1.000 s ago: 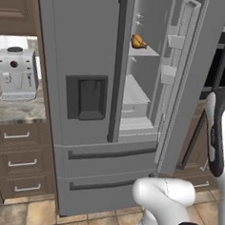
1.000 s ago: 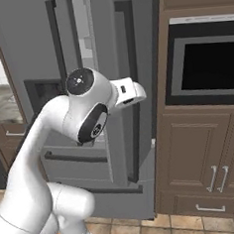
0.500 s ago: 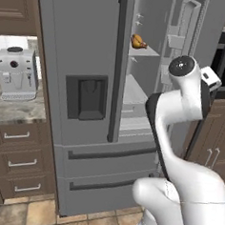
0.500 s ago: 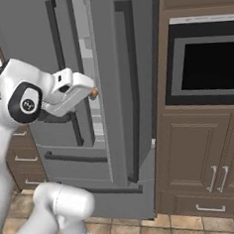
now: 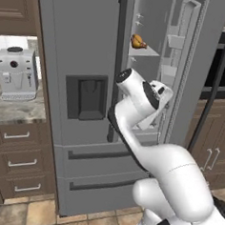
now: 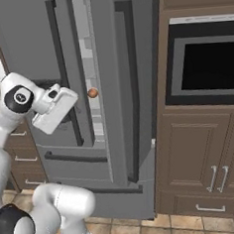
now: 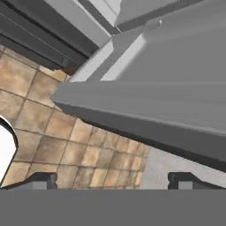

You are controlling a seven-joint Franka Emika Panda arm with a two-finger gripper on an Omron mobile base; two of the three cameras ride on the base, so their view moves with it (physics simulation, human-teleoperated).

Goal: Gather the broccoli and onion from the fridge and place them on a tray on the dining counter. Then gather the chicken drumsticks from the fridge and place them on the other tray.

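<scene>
The fridge (image 5: 88,84) stands with its right door open; a chicken drumstick (image 5: 137,42) lies on an upper shelf. The claw (image 7: 114,180) hangs wide open and empty, facing the floor tiles (image 7: 53,141).

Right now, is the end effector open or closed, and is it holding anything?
End effector: open, fingertips spread wide, nothing between them; it points down past the fridge toward the floor.

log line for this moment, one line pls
phase: reaching toward fridge | right door: open | fingers: open, empty | drumstick: on upper shelf | onion: seen through door gap | nothing gathered yet
</scene>
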